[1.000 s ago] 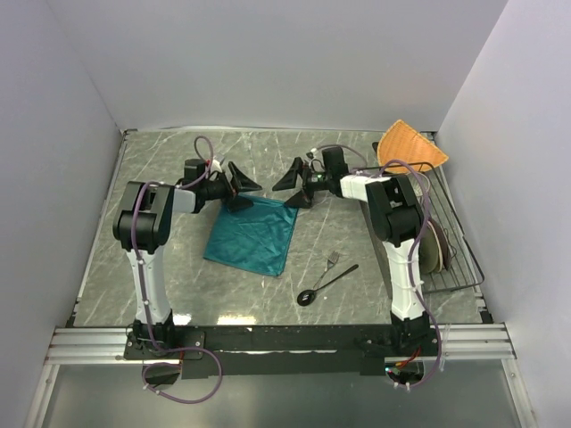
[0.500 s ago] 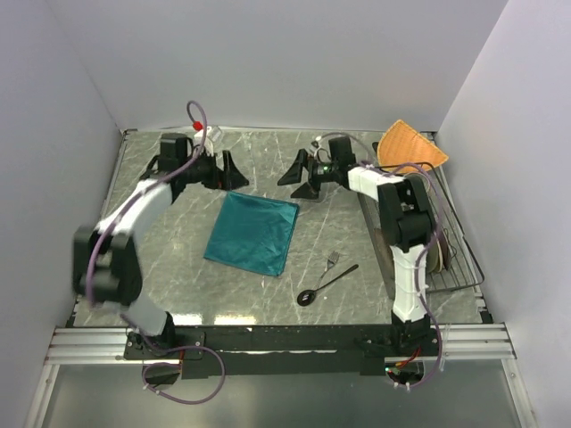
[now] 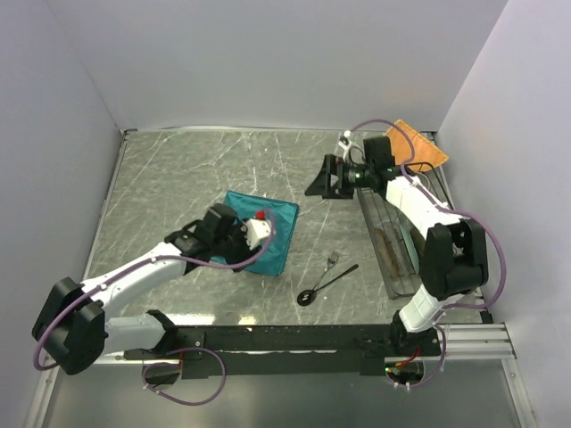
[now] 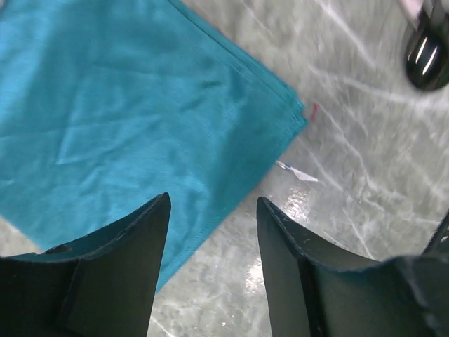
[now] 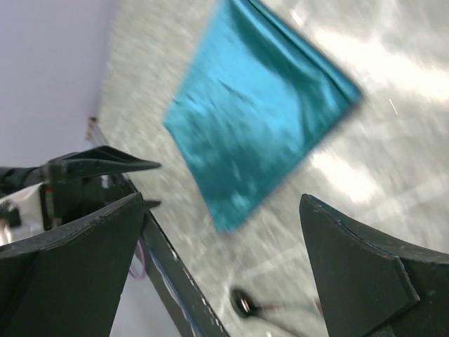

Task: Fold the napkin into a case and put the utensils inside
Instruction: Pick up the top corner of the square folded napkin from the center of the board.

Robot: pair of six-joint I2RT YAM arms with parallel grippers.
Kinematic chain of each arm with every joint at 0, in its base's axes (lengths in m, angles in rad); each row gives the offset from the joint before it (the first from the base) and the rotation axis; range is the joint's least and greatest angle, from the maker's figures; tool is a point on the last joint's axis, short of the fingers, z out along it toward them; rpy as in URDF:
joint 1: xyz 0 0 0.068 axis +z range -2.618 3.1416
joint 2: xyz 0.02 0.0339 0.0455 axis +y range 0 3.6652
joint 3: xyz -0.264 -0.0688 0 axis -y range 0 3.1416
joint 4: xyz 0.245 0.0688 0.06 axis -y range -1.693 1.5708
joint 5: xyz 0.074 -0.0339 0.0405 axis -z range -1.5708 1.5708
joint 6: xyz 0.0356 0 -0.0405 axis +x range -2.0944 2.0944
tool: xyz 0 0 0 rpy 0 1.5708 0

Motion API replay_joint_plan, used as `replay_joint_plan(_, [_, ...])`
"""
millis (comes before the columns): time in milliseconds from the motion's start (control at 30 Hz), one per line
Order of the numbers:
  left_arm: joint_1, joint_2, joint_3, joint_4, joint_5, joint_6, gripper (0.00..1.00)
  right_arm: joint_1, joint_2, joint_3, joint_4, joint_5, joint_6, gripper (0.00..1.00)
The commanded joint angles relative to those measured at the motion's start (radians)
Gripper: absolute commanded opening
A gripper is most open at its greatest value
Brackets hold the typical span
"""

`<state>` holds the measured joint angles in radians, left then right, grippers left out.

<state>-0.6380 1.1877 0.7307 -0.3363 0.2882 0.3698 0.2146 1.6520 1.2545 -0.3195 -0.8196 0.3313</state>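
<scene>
The teal napkin point(image 3: 272, 223) lies flat on the marble table point(image 3: 161, 178), and in the right wrist view the napkin point(image 5: 259, 105) is blurred. My left gripper point(image 3: 260, 239) hangs low over its near part. In the left wrist view the left gripper point(image 4: 213, 199) has its jaws partly apart with nothing between them. One finger is over the napkin point(image 4: 126, 112) and the gap is over bare table beside its edge. The fork point(image 3: 333, 259) and the dark spoon point(image 3: 326, 283) lie to the napkin's right; the spoon's bowl point(image 4: 426, 53) shows at the corner. My right gripper point(image 3: 326, 185) is wide open and empty at the back.
An orange woven cloth point(image 3: 415, 147) lies at the far right corner. A wire rack point(image 3: 390, 242) runs along the right side under my right arm. The black base rail point(image 3: 285, 337) borders the near edge. White walls close in the table.
My left arm swung from the far left down across the napkin's near side, and its jaws narrowed. My right gripper drew back to the right, still wide open.
</scene>
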Motion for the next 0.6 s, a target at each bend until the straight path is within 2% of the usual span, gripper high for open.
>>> replay_joint_plan(0, [-0.086,0.027,-0.028,0.123,-0.139,0.072,0.57,-0.052,-0.066,-0.098,-0.064,0.056,-0.064,1.0])
replay_joint_plan(367, [-0.253,0.173,-0.062,0.275,-0.165,0.063,0.55,-0.113,-0.069,-0.127,-0.056,0.057,-0.041,1.0])
replay_joint_plan(567, [-0.305,0.222,-0.106,0.329,-0.19,0.049,0.56,-0.123,-0.054,-0.127,-0.055,0.045,-0.023,1.0])
